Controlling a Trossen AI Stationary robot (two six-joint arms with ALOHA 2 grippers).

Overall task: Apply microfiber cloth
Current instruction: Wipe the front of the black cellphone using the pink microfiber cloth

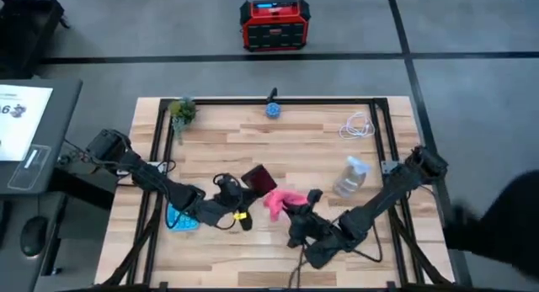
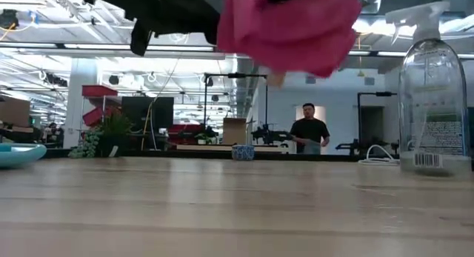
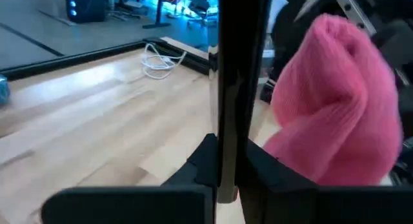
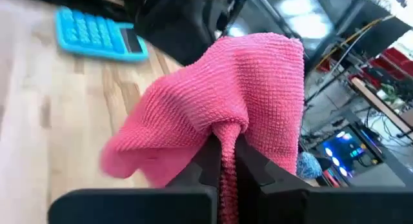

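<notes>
Wooden counter (image 1: 278, 149) below, the microfiber cloth (image 1: 279, 200) is pinched mid-air by the right gripper (image 4: 222, 161), bunched for wiping the phone (image 1: 258, 179) clamped upright by the left gripper (image 3: 226, 166).

Pink-red soft fabric microfiber cloth (image 2: 292, 31) hangs bunched at the top, clear of the light wooden worktop (image 2: 237, 205). Dark robot arm parts (image 2: 159, 16) show just beside the cloth, up top. Clear plastic spray bottle (image 2: 433, 94) stands upright on the worktop. Light blue object edge (image 2: 18, 155) lies at the side. Small blue-patterned cup (image 2: 243, 152) and green leafy plant (image 2: 104, 138) at the far edge. White coiled cable (image 2: 379, 155) near the bottle. Person in dark shirt (image 2: 309, 129) stands in the room behind.
</notes>
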